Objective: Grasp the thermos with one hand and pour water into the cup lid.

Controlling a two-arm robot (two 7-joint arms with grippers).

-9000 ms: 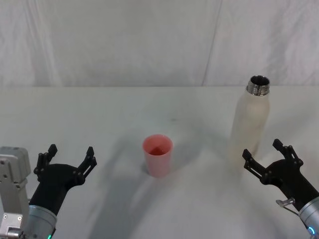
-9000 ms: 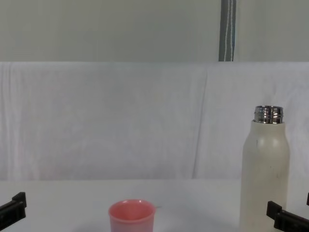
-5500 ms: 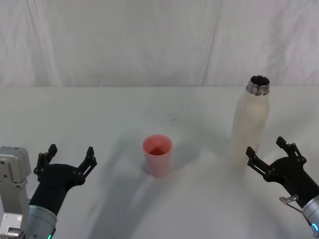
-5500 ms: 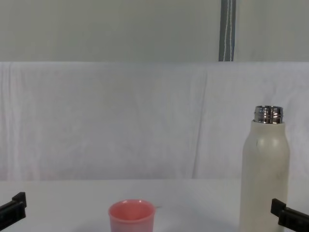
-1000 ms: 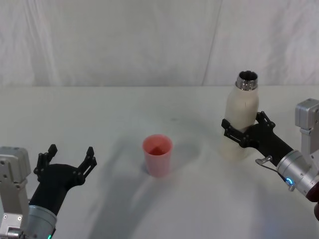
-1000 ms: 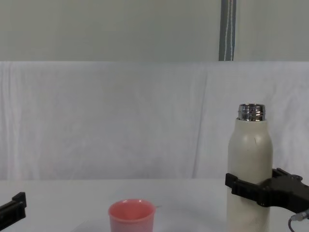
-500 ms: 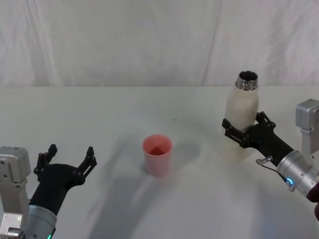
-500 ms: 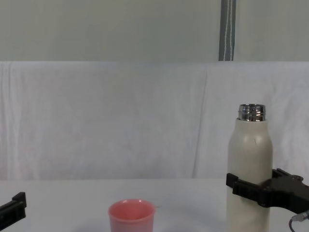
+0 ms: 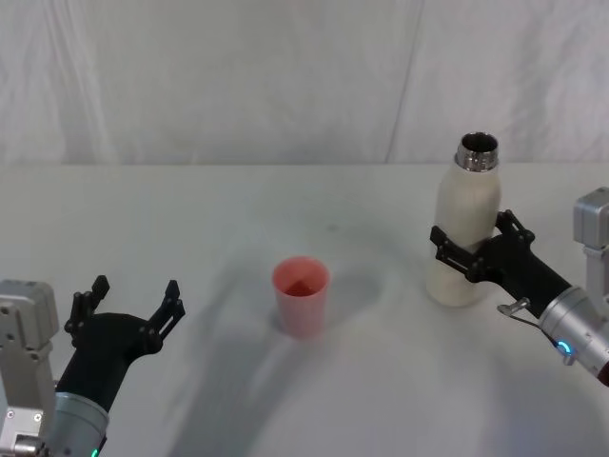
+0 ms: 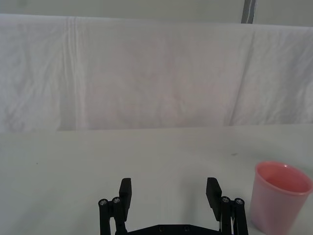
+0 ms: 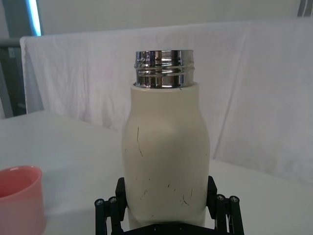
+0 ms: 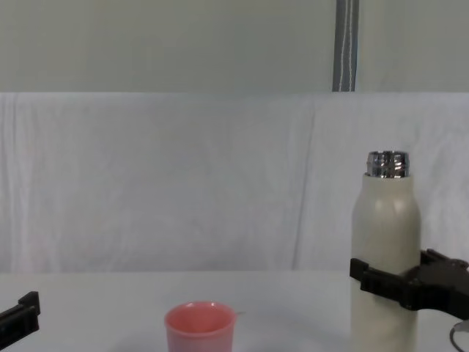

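So right gripper [image 9: 468,255] jaws clamped round thermos [image 9: 462,225] mid-body, upright, well right of cup lid [image 9: 302,296] on table [image 9: 285,209]. Grasp done imo; next carry over + tilt neck. Left gripper [image 9: 130,303] idle, jaws apart, left of cup lid.

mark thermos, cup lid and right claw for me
thermos [image 9: 463,214], head view, on the cream body just under the shoulder.
cup lid [image 9: 302,303], head view, on the pink outer wall below the rim.
right claw [image 9: 473,244], head view, midway between the black fingertips, which clasp the thermos's lower body.
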